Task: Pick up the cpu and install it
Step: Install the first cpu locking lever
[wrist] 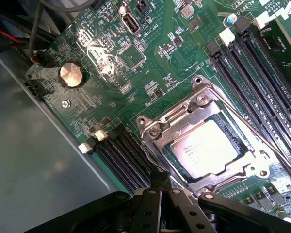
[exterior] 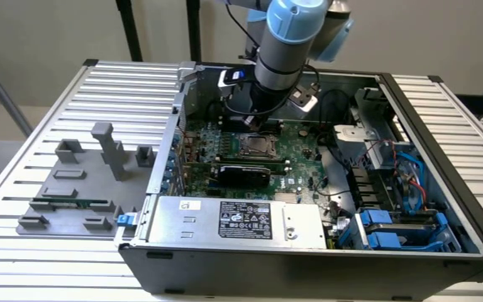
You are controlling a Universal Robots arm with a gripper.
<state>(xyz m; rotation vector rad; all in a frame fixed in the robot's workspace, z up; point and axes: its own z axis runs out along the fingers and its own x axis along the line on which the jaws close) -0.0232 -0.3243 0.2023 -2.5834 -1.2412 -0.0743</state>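
cpu (wrist: 207,147): one, silvery top up, seated flat inside the socket frame (wrist: 196,99); lower right of the wrist view, centre of the exterior view.
Progress: placement looks done, judging by the flush seating; retention frame appears not yet clamped over it.
claw (wrist: 166,187): one, clenched, empty, just above the socket's far edge in the exterior view.
motherboard (wrist: 111,63): one.
coin cell (wrist: 71,74): one.
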